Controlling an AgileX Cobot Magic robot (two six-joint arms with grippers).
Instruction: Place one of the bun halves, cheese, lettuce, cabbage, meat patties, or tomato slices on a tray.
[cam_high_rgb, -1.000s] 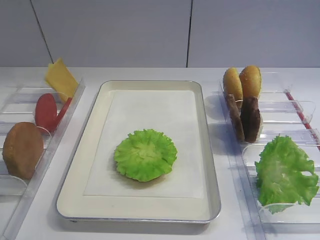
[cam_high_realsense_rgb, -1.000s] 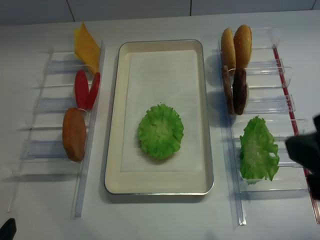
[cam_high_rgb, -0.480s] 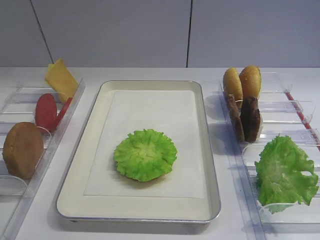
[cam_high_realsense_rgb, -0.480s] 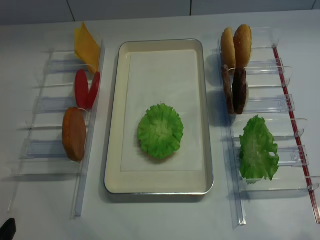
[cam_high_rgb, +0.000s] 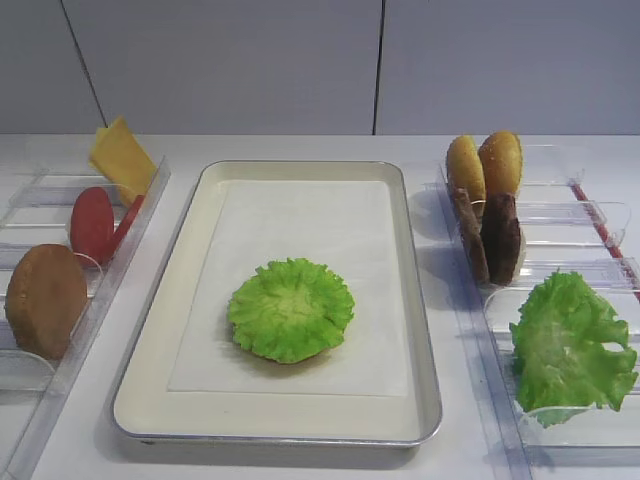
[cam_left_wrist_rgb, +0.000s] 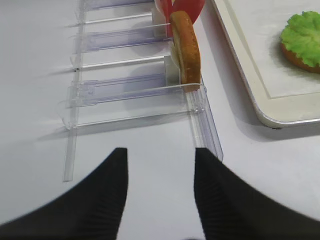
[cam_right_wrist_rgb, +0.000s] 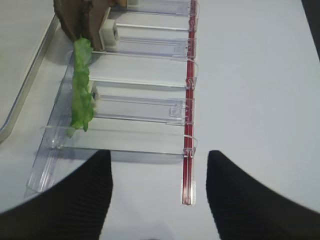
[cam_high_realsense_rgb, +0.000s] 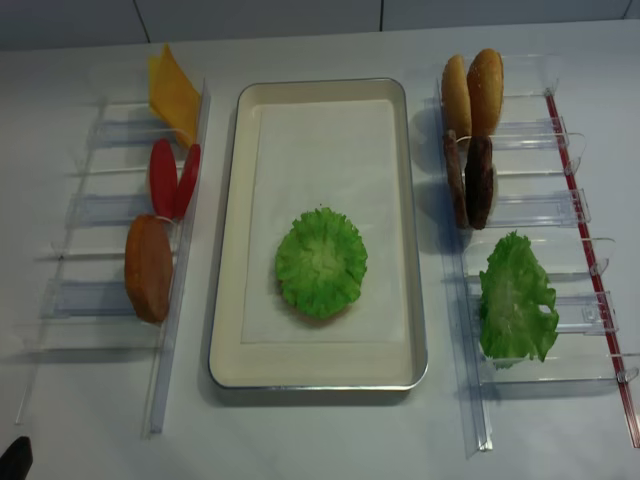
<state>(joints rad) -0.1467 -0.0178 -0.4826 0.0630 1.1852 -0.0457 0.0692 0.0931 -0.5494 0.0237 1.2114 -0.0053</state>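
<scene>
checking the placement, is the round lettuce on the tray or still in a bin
On the tray: the lettuce lies flat on the paper liner inside the tray, over a bun half.

Lettuce (cam_left_wrist_rgb: 303, 31) on the tray (cam_left_wrist_rgb: 260, 107) cut off

You see a tray (cam_high_rgb: 428, 400) of silver metal with a dull sheen on its rim, cream and matt inside, lined with flat white paper (cam_high_rgb: 300, 240). The lettuce (cam_high_rgb: 291, 308) on it looks ruffled and slightly waxy. The racks (cam_high_realsense_rgb: 540, 215) at both sides are clear, glossy plastic. The meat patties (cam_high_rgb: 498, 236) look rough and matt, the tomato slices (cam_high_rgb: 93, 223) smooth, and the table (cam_high_realsense_rgb: 320, 430) plain matt white.
</scene>
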